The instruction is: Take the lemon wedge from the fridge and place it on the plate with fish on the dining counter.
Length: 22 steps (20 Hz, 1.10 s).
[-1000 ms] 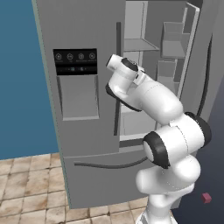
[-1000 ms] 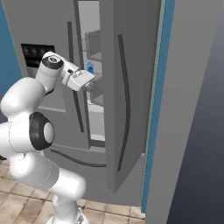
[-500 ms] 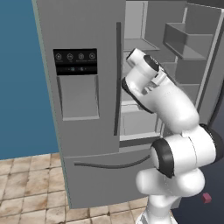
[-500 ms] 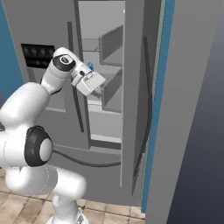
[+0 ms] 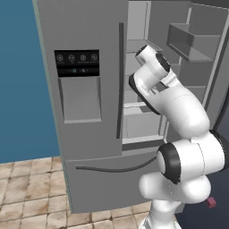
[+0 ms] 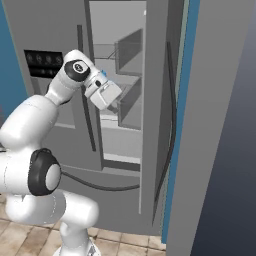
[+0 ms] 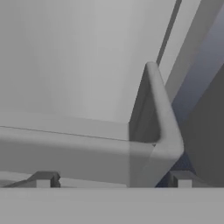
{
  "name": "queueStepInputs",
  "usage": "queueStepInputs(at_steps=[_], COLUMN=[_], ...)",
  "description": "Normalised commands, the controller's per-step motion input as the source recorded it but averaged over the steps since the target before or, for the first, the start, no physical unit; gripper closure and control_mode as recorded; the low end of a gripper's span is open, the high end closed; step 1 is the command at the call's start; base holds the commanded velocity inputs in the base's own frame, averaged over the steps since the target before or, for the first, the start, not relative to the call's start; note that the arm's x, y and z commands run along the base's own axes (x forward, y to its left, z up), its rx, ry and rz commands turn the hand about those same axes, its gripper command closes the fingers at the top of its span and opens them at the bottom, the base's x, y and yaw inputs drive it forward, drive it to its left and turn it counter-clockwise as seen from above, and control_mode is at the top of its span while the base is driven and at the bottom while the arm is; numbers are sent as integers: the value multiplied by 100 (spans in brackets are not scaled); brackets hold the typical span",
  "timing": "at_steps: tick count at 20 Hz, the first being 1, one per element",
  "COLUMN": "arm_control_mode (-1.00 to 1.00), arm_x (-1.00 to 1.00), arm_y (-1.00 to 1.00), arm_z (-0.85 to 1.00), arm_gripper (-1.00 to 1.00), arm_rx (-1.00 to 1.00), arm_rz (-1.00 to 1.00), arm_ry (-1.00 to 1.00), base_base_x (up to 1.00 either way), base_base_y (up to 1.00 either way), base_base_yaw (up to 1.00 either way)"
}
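I have the fridge (image 5: pixel 89 134) with its right door (image 6: pixel 165 130) swung wide so the arm can reach the shelves (image 5: pixel 134 105). The gripper (image 6: pixel 117 106) is inside the opening, jaws spread and empty, ready to close on something small. I can't find the lemon wedge yet; a door bin (image 7: pixel 153 131) blocks my hand camera.

A flat blue wall (image 5: pixel 22 80) stands behind everything. The floor (image 5: pixel 27 197) below it is laid with square beige and tan tiles with pale grout. Against the dark area to the right of the fridge shows a small red cube (image 5: pixel 211 202). Lighting is even and soft.
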Motion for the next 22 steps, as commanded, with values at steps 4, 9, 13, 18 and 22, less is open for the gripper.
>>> queueStepInputs(at_steps=[4,9,13,18,22], arm_control_mode=[-100,-100,-100,-100,-100], arm_x=[2,5,-61,-82,-57], arm_y=[-98,-100,-47,92,100], arm_z=[-36,-34,-4,0,0], arm_gripper=[-100,-100,-100,-100,-100], arm_rx=[0,1,2,-3,-1], arm_rz=[0,0,19,45,49], arm_ry=[-4,-5,-17,-4,2], base_base_x=[0,0,0,0,0], base_base_y=[0,0,0,0,0], base_base_yaw=[0,0,0,0,0])
